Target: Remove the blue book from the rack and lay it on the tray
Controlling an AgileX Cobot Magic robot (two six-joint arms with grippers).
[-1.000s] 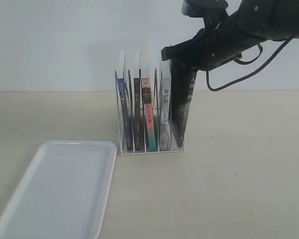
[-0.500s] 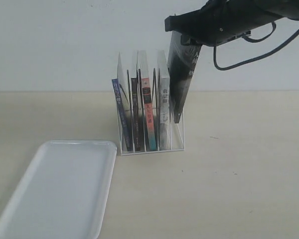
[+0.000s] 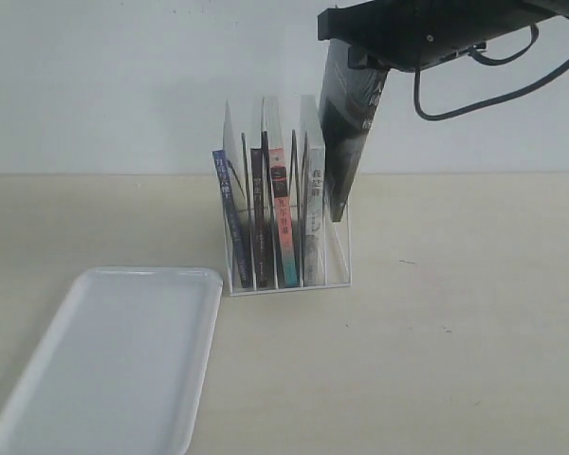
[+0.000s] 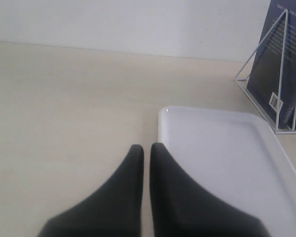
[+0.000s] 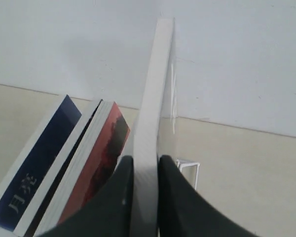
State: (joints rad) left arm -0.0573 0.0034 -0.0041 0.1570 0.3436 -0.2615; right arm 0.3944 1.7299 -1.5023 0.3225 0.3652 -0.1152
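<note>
Exterior view first: what is the right gripper (image 3: 353, 47) holding? (Ana)

A black-covered book (image 3: 346, 142), pinched at its top edge. It hangs tilted, its lower corner over the end slot of the rack (image 3: 289, 286) on the right arm's side and clear of the rack's base. The right wrist view shows the two fingers pressed on either side of the pale page block. (Ben)

And the blue book (image 3: 229, 213)? (Ana)

It stands in the rack, in the end slot on the left arm's side, leaning slightly, with its blue spine and white characters facing the front edge of the bench (image 3: 455, 332). No gripper touches it. Beside it stand a dark-spined book (image 3: 258, 223), then the pink-and-teal-spined book (image 3: 283, 227), then a white-spined book (image 3: 314, 213). (Ben)

Where is the rack itself? (Ana)

Toward the back edge, the one along the wall (image 3: 104, 85), about midway between the side edges. (Ben)

The tray (image 3: 114, 370)? (Ana)

Flat at the front left corner of the bench, nothing lying on it. One of its corners comes near the rack's base without touching. (Ben)

What about the left gripper (image 4: 146, 148)? (Ana)

Only the left wrist view shows it. Its fingers are drawn together with a thin slit between them, and they grip nothing. The tips hover above the bare bench, just beside a rounded corner of the tray. (Ben)
</note>
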